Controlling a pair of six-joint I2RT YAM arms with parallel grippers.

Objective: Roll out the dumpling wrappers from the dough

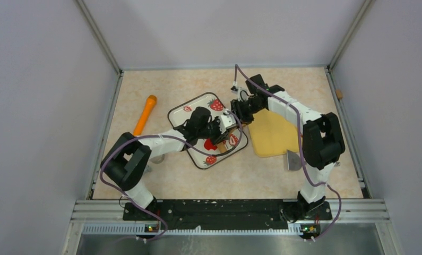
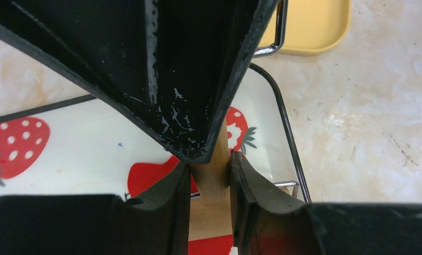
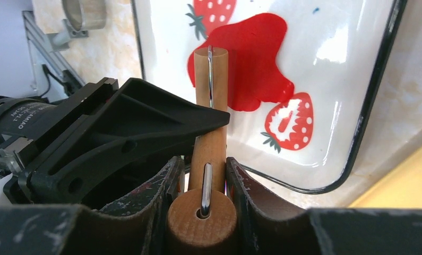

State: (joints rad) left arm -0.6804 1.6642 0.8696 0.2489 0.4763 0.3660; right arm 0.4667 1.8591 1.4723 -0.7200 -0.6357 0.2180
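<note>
One wooden roller [image 3: 219, 74] clamped between fingers of left gripper [image 2: 209, 175] and right gripper [image 3: 203, 170]. Flattened dough [image 3: 253, 58] laid on strawberry tray [image 3: 336, 69], 8 o'clock from right gripper.

Left arm [image 1: 161, 142], right arm [image 1: 293, 109] over tray [image 1: 198, 102]

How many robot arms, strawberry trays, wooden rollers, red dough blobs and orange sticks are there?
Robot arms: 2 (left arm, right arm)
Strawberry tray: 1
Wooden roller: 1
Red dough blob: 1
Orange stick: 1
Total: 6
</note>
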